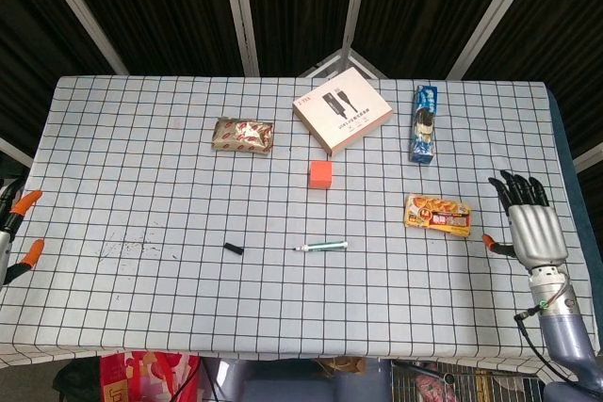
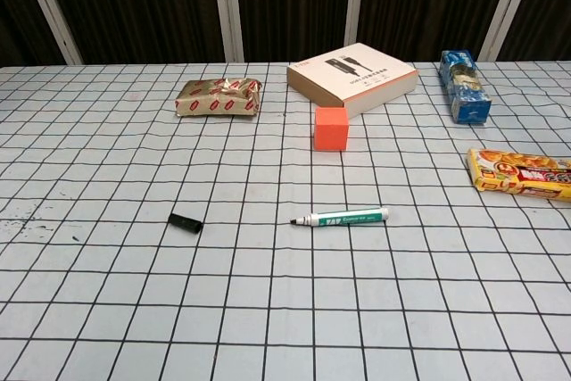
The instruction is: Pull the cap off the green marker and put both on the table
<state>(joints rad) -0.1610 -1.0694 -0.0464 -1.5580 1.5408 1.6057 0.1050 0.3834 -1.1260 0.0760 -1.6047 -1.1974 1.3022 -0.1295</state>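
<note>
The uncapped green marker (image 1: 321,247) (image 2: 343,218) lies flat near the table's middle, tip pointing left. Its black cap (image 1: 233,249) (image 2: 186,222) lies apart from it, to its left on the cloth. My right hand (image 1: 529,224) is at the table's right edge, fingers spread and empty, well clear of the marker. Only part of my left hand (image 1: 13,232) shows at the head view's left edge, holding nothing. Neither hand appears in the chest view.
An orange cube (image 1: 321,173) sits behind the marker. A cardboard box (image 1: 342,109), a foil snack pack (image 1: 243,135) and a blue packet (image 1: 424,123) stand further back. A yellow snack pack (image 1: 438,215) lies right of the marker.
</note>
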